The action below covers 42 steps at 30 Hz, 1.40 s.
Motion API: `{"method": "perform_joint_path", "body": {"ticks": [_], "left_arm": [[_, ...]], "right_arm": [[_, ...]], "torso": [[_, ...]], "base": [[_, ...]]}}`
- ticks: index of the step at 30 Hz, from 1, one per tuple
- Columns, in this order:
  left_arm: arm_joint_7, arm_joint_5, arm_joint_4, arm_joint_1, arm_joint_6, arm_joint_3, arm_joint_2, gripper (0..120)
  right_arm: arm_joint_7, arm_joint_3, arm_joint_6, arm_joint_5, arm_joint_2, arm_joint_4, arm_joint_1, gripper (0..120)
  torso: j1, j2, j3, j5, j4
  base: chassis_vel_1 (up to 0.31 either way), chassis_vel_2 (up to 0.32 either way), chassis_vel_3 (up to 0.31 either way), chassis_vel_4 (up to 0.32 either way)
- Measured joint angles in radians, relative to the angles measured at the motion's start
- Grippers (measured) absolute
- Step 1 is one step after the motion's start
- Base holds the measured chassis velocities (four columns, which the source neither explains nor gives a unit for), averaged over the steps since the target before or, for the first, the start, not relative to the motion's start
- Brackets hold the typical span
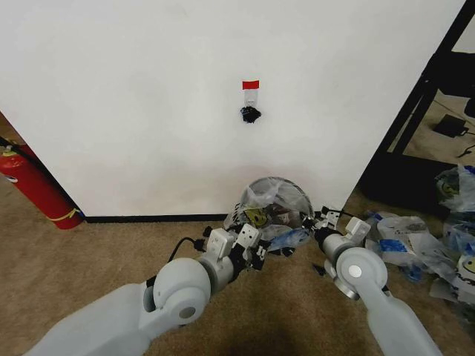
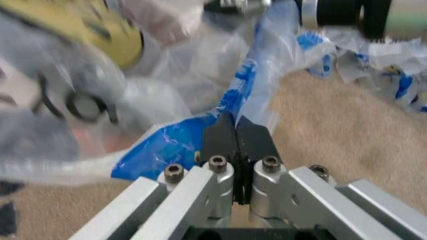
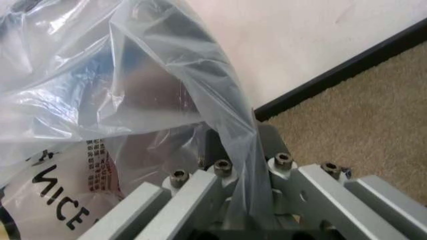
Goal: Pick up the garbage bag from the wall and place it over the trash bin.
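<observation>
Evidently both arms held the garbage bag (image 1: 269,215) spread over the trash bin (image 1: 276,194) by the wall (image 1: 148,96). The left end effector (image 2: 235,131) was clamped on a blue handle; the right end effector (image 3: 250,150) pinched clear film. A heap of bags (image 1: 415,241) crowded the right side, and a fire extinguisher (image 1: 33,185) stood well apart.

My left end effector (image 2: 235,131) has its two dark fingers pressed together on a blue handle strip of the garbage bag (image 2: 167,100). The bag's translucent white plastic billows just beyond my fingertips, its yellow smiley face blurred. Tan carpet (image 2: 333,130) lies beneath. Farther off lie crumpled white-and-blue bags (image 2: 393,75) on the carpet.
</observation>
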<state>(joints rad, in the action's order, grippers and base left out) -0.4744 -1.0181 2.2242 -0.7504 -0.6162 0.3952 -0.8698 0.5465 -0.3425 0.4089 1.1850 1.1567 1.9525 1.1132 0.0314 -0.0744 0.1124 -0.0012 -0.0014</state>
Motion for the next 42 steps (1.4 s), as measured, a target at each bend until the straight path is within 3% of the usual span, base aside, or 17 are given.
{"method": "perform_joint_path", "body": {"ticks": [7, 20, 42], "left_arm": [[0.031, 0.105, -0.029, -0.098, 0.017, 0.001, -0.021, 0], [0.07, 0.263, -0.183, -0.147, 0.062, 0.018, -0.119, 0], [0.08, 0.342, -0.333, -0.183, 0.132, 0.011, -0.205, 0]], "right_arm": [[0.017, -0.005, 0.0, 0.01, 0.021, 0.014, 0.018, 0], [0.067, -0.01, 0.022, 0.076, 0.01, 0.065, 0.038, 0], [0.111, -0.026, 0.04, 0.165, 0.025, 0.107, 0.057, 0]], "torso": [[0.0, 0.0, 0.0, 0.0001, 0.0], [0.0, 0.0, 0.0, 0.0, -0.0001], [0.0, 0.0, 0.0, -0.0001, -0.0001]], "base": [[0.0, 0.0, 0.0, 0.0], [0.0, 0.0, 0.0, 0.0], [0.0, 0.0, 0.0, 0.0]]}}
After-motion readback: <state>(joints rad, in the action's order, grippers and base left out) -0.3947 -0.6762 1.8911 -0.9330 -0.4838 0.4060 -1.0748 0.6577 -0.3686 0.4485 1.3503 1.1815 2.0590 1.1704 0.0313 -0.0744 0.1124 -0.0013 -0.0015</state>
